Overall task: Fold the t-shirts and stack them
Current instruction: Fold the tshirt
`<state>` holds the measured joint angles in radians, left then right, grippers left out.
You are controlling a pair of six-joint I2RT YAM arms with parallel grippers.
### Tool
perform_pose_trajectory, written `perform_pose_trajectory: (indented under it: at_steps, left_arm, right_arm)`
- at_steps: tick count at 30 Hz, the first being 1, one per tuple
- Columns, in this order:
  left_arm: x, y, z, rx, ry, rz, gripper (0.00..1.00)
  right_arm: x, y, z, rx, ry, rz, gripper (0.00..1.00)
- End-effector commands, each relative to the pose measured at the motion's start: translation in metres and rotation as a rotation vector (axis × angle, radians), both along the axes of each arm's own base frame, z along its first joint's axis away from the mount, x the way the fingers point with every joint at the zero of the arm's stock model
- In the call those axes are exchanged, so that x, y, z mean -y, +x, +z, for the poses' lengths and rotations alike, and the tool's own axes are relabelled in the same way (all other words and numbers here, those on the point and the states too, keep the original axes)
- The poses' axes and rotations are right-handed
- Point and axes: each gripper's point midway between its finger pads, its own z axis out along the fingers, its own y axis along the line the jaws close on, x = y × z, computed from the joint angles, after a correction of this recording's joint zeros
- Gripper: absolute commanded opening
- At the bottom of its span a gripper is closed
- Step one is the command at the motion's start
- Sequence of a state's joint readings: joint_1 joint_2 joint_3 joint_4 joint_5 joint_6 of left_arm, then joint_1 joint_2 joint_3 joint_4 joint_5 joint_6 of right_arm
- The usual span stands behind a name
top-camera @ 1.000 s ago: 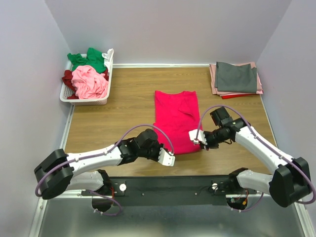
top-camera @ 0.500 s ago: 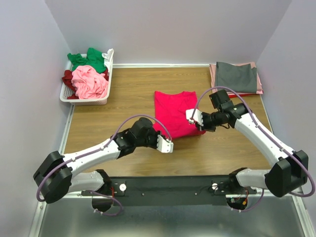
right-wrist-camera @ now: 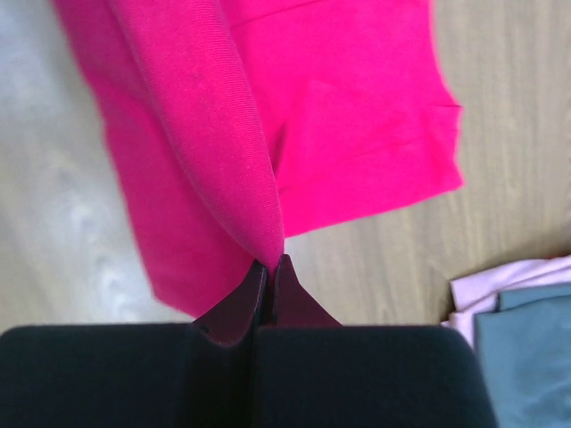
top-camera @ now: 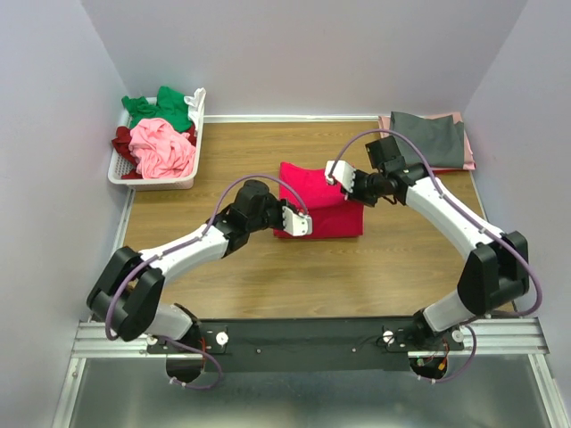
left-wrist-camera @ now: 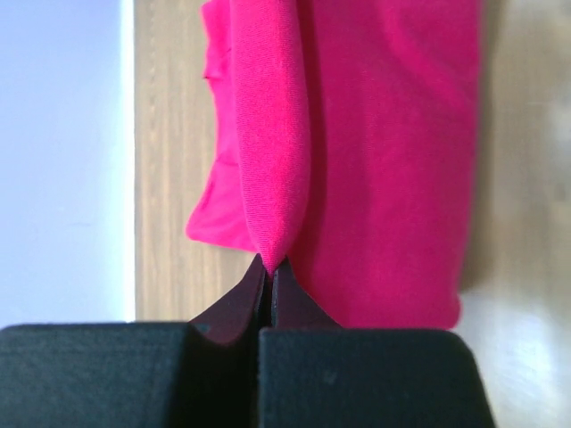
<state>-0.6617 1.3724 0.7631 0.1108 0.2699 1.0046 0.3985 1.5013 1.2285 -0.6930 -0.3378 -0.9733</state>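
Observation:
A crimson-pink t-shirt point(top-camera: 319, 203) lies mid-table, its near hem lifted and doubled back over the rest. My left gripper point(top-camera: 300, 223) is shut on the hem's left corner, and the pinched fabric point(left-wrist-camera: 268, 160) rises from my closed fingertips point(left-wrist-camera: 269, 266). My right gripper point(top-camera: 338, 171) is shut on the other corner, where a fold of the shirt point(right-wrist-camera: 214, 134) runs up from its fingertips point(right-wrist-camera: 270, 262). More t-shirts, green point(top-camera: 161, 107), light pink point(top-camera: 161, 147) and maroon point(top-camera: 121, 143), fill a basket. A grey one point(top-camera: 428, 138) tops a folded stack at the back right.
The white slatted basket point(top-camera: 153, 181) stands at the table's back left corner. The folded stack point(right-wrist-camera: 508, 312) lies just right of my right gripper. Purple walls close in the table on three sides. Bare wood point(top-camera: 294, 276) stretches in front of the shirt.
Both grippers carried the shirt's near hem away from the table's front edge toward the collar, folding it over; the right one has gone about as far back as the left.

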Motion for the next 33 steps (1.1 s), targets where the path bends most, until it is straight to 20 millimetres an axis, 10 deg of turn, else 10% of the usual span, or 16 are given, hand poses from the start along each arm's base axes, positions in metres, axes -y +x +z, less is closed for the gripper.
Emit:
perform_pose_trajectory:
  at_steps: [1,18,33]
  left_arm:
    - [0.003,0.035,0.026,0.113,-0.043,0.022,0.00]
    - [0.000,0.125,0.008,0.172,-0.065,0.129,0.00]
    - [-0.004,0.161,-0.012,0.146,-0.070,0.211,0.00]
  right_arm:
    - [0.008,0.051,0.017,0.110,0.007,-0.148,0.00]
    - [0.003,0.143,-0.012,0.143,0.038,-0.333,0.00]
    - [0.004,0.173,-0.035,0.150,0.050,-0.424,0.00]
